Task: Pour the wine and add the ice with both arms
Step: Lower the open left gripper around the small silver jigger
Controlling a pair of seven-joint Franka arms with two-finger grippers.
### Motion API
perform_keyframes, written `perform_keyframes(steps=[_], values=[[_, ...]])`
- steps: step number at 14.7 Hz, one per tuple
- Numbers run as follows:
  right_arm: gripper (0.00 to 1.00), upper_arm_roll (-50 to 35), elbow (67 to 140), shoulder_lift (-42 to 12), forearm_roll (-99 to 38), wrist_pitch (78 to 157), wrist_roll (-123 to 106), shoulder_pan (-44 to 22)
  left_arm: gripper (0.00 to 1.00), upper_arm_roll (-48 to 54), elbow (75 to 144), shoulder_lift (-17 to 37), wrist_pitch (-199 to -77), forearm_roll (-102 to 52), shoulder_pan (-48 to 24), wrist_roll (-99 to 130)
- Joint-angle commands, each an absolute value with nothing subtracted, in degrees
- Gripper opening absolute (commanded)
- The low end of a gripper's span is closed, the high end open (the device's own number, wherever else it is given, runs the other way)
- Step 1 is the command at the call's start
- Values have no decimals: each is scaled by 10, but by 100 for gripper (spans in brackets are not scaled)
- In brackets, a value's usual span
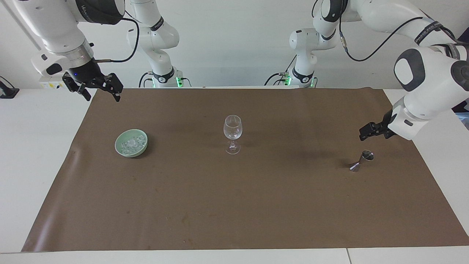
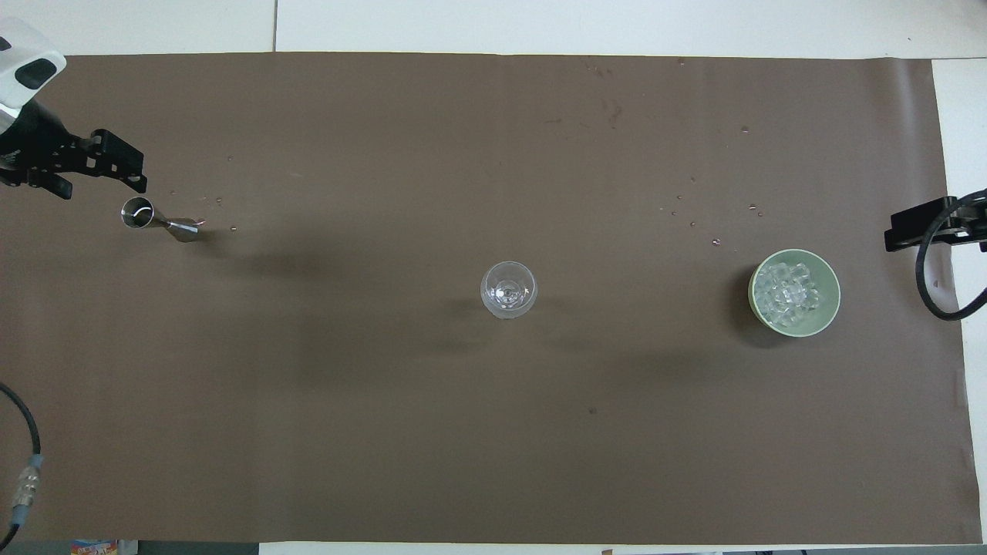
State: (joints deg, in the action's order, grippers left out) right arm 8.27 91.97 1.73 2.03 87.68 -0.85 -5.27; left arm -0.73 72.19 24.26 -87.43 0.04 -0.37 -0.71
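A clear wine glass stands upright mid-mat and looks empty; no wine shows anywhere. The ice is heaped in a pale green bowl toward the right arm's end. A small metal jigger stands toward the left arm's end. My left gripper hangs open just above and beside the jigger's cup, not touching it. My right gripper waits open in the air over the mat's edge, near the bowl, holding nothing.
A brown mat covers most of the white table. Small droplets or crumbs dot the mat near the bowl and near the jigger. A black cable loops by the right gripper.
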Motion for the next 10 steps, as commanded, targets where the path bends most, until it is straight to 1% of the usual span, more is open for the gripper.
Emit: perform_keyframes(steps=[1, 4, 8, 10], values=[[100, 80, 927, 25, 10, 874, -13, -45, 100, -10, 658, 296, -893, 13, -6, -6], [100, 80, 927, 25, 10, 874, -13, -45, 100, -11, 682, 289, -896, -1, -4, -6], [100, 80, 927, 25, 10, 874, -13, -45, 100, -15, 744, 256, -881, -68, 45, -2], [100, 80, 927, 25, 10, 874, -13, -45, 100, -20, 753, 253, -883, -117, 63, 84]])
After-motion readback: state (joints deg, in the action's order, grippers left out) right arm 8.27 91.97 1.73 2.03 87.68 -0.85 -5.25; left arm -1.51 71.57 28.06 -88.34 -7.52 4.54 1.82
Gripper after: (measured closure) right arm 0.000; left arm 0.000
